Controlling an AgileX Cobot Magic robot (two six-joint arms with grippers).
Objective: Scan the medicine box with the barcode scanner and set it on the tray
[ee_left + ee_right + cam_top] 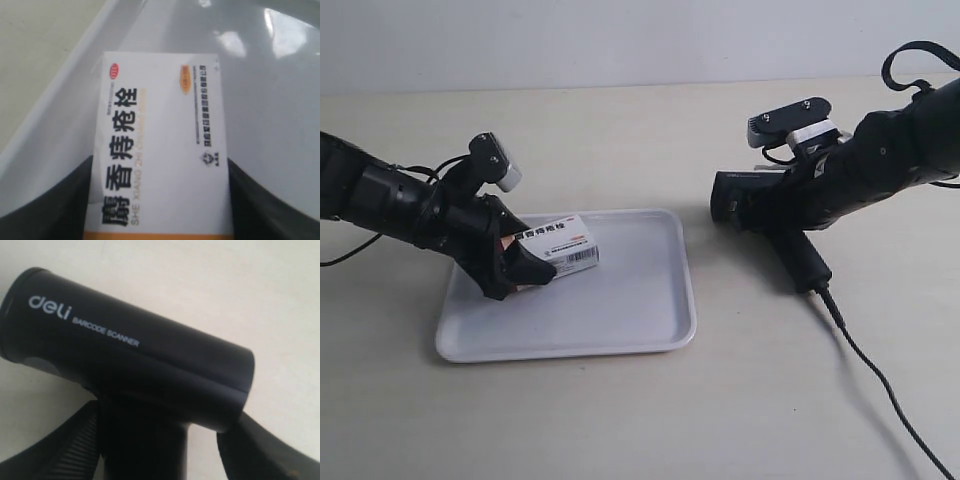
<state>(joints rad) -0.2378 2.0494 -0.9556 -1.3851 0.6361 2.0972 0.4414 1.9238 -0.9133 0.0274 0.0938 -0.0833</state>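
The medicine box (560, 245) is white with black characters and sits between the fingers of my left gripper (525, 252), the arm at the exterior view's left. It is at the tray's (650, 300) left part, low over it or on it. In the left wrist view the medicine box (160, 140) fills the middle, with my left gripper (160, 162) shut on its sides over the tray (270, 100). The black barcode scanner (740, 205) lies right of the tray. My right gripper (775, 215) straddles its handle. In the right wrist view the barcode scanner (130, 355) sits between the fingers of my right gripper (165, 420), with bare table showing between handle and one finger (260, 455).
The scanner's black cable (880, 390) trails across the beige table towards the front right corner. A camera block (790, 120) sits on top of the arm at the exterior view's right.
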